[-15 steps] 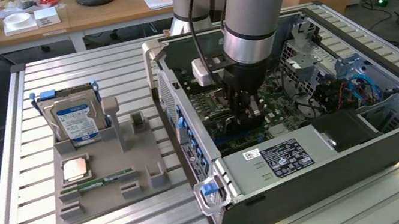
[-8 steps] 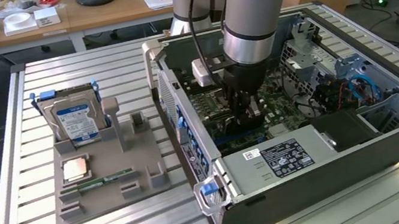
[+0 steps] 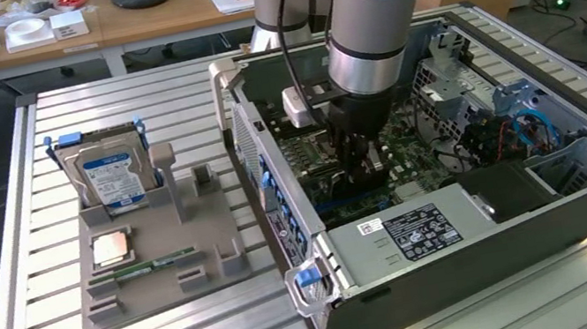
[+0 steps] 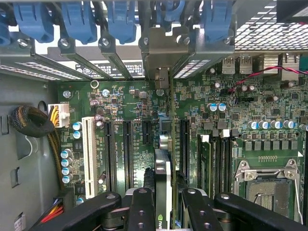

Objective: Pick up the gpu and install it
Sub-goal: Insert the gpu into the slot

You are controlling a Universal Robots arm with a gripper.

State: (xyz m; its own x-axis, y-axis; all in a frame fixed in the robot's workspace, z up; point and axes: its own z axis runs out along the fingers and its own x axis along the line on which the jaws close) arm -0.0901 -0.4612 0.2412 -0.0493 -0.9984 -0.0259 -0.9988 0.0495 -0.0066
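Note:
The gpu [image 4: 162, 169] shows edge-on in the wrist view as a thin upright card. Its silver end bracket [image 4: 160, 50] reaches the row of rear slot openings with blue clips [image 4: 120, 19]. My gripper [image 4: 166, 198] is shut on the card, with one black finger [image 4: 140, 208] on each side. The card stands in line with a black expansion slot on the green motherboard [image 4: 120, 98], between neighbouring slots [image 4: 127, 144]. In the exterior view my gripper [image 3: 364, 169] reaches down inside the open computer case [image 3: 436, 301], over the motherboard.
A grey fixture tray [image 3: 148, 296] lies at the exterior view's left of the case. It holds a silver hard drive [image 3: 111, 179], a chip [image 3: 111, 249] and a memory stick [image 3: 157, 263]. The power supply [image 3: 413, 234], drive cage [image 3: 579, 161] and cables [image 3: 515, 132] crowd the case.

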